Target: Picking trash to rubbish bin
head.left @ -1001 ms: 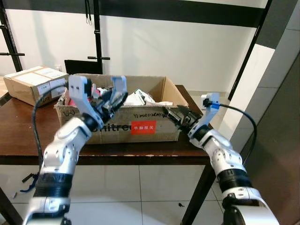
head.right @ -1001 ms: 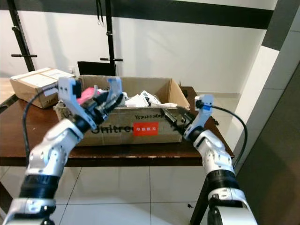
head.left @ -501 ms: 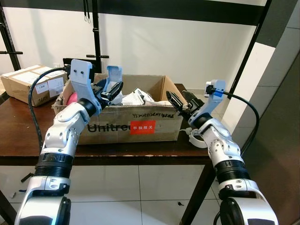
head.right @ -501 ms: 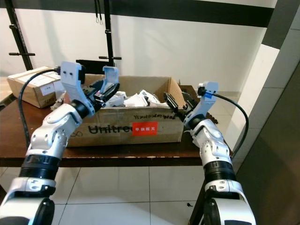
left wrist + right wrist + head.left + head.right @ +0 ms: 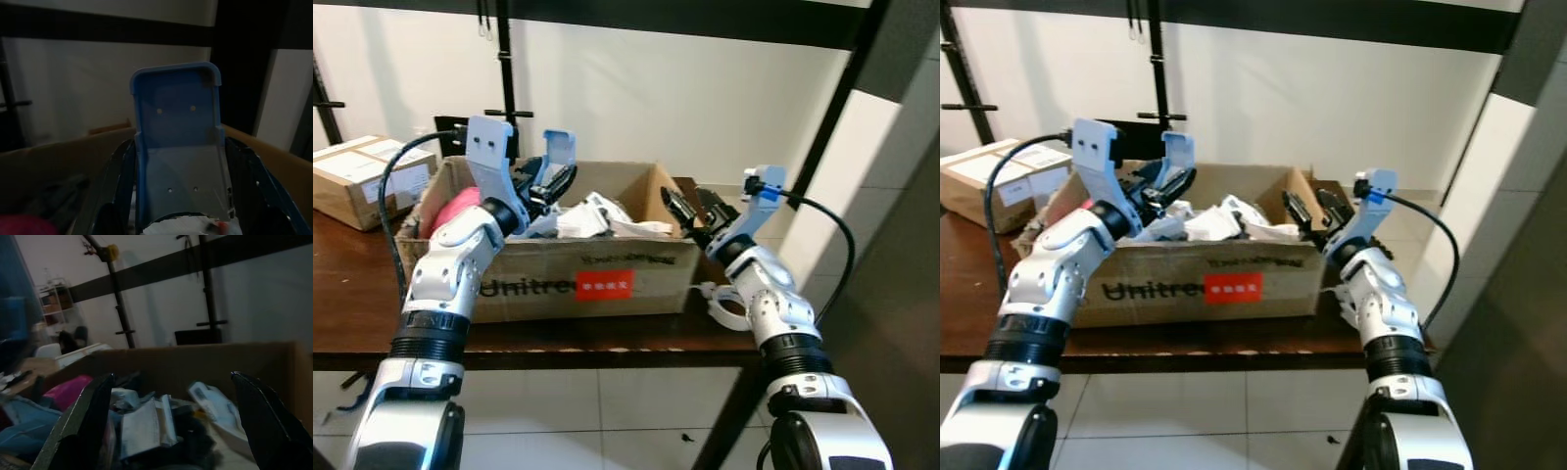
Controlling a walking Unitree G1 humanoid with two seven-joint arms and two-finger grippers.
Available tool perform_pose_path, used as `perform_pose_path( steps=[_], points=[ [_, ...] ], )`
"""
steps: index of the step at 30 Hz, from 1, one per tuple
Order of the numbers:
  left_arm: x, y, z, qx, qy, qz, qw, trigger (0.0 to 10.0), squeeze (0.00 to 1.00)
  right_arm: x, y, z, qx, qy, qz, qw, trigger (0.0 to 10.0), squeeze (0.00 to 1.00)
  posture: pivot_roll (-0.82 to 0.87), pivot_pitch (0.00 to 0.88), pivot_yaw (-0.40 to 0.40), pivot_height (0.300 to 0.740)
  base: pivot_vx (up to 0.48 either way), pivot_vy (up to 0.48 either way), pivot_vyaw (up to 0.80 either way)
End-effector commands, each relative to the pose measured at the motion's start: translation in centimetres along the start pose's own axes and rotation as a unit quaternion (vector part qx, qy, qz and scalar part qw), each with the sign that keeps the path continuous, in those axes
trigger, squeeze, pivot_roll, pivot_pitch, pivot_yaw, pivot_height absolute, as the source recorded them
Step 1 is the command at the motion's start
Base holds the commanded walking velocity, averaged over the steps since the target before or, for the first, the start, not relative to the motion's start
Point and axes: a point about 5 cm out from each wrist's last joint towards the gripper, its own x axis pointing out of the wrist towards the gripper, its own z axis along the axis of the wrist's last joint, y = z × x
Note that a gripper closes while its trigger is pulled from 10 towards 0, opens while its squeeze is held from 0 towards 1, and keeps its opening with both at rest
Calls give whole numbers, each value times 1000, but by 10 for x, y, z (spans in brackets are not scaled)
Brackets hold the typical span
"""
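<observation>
Both grippers hovered over the open cardboard box of trash, the left one pinching a blue plastic bracket, the right one empty

The crumpled white trash lay mid-frame inside the box, between the left gripper at its upper-left rim and the right gripper at its right wall. The right fingers stood spread wide, trash just ahead of them; the left fingers stood apart, the bracket between them. The likely risk: a finger catching the box wall and dragging it along the table, or loose paper slipping from a shallow pinch
</observation>
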Motion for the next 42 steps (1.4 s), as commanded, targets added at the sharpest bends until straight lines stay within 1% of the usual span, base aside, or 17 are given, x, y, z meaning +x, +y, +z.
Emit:
perform_pose_path(
  steps=[1,3,7,11,12,15,16,19,20,24,25,27,28,31,32,35,42],
  points=[
    [6,-10,-1,3,4,-22,1000,10000,0,-6,-10,7,-9,-7,-15,1000,10000,0,53,0,-62,740,401,0,0],
    [7,-10,-2,7,8,-25,1000,10000,0,-6,-10,7,-9,-8,-15,1000,10000,0,53,0,-62,740,341,0,0],
    [8,-12,-1,8,5,-30,999,10000,0,-7,-11,8,-9,-10,-17,1000,10000,0,53,0,-60,740,0,0,0],
    [9,-13,-1,18,10,-41,999,10000,0,-8,-11,9,-9,-11,-19,1000,10000,0,54,0,-60,740,0,0,0],
    [12,-14,1,22,10,-52,998,10000,0,-8,-12,9,-9,-11,-20,1000,10000,0,56,0,-61,740,0,0,0],
    [17,-14,4,39,15,-62,997,10000,0,-7,-12,9,-9,-12,-21,1000,10000,0,58,0,-61,740,0,0,0],
    [17,-14,4,39,15,-62,997,10000,0,-7,-12,9,-9,-12,-21,1000,10000,0,58,0,-61,740,0,0,0],
    [25,-16,5,51,25,-73,996,10000,0,-7,-12,10,-9,-13,-21,1000,10000,0,57,0,-60,740,0,0,0],
    [25,-16,5,51,25,-73,996,10000,0,-7,-12,10,-9,-13,-21,1000,10000,0,57,0,-60,740,0,0,0],
    [39,-19,4,45,34,-73,996,10000,0,-7,-12,12,-11,-15,-22,1000,10000,0,53,0,-58,740,0,0,0],
    [39,-19,4,45,34,-73,996,10000,0,-7,-12,12,-11,-15,-22,1000,10000,0,53,0,-58,740,0,0,0],
    [46,-22,0,45,46,-73,995,10000,0,-8,-13,12,-12,-15,-23,1000,10000,0,54,2,-59,740,0,0,0],
    [46,-22,0,45,46,-73,995,10000,0,-8,-13,12,-12,-15,-23,1000,10000,0,54,2,-59,740,0,0,0],
    [55,-23,-4,40,63,-70,995,10000,0,-8,-13,12,-15,-13,-24,1000,10000,0,53,7,-57,740,0,0,0],
    [55,-23,-4,40,63,-70,995,10000,0,-8,-13,12,-15,-13,-24,1000,10000,0,53,7,-57,740,0,0,0],
    [59,-22,-9,47,84,-64,993,10000,0,-8,-13,13,-17,-14,-23,999,10000,0,50,8,-53,740,0,0,0],
    [63,-24,-13,54,98,-67,992,10000,0,-9,-13,13,-19,-12,-23,999,10000,0,54,16,-56,740,0,0,0]
  ],
)
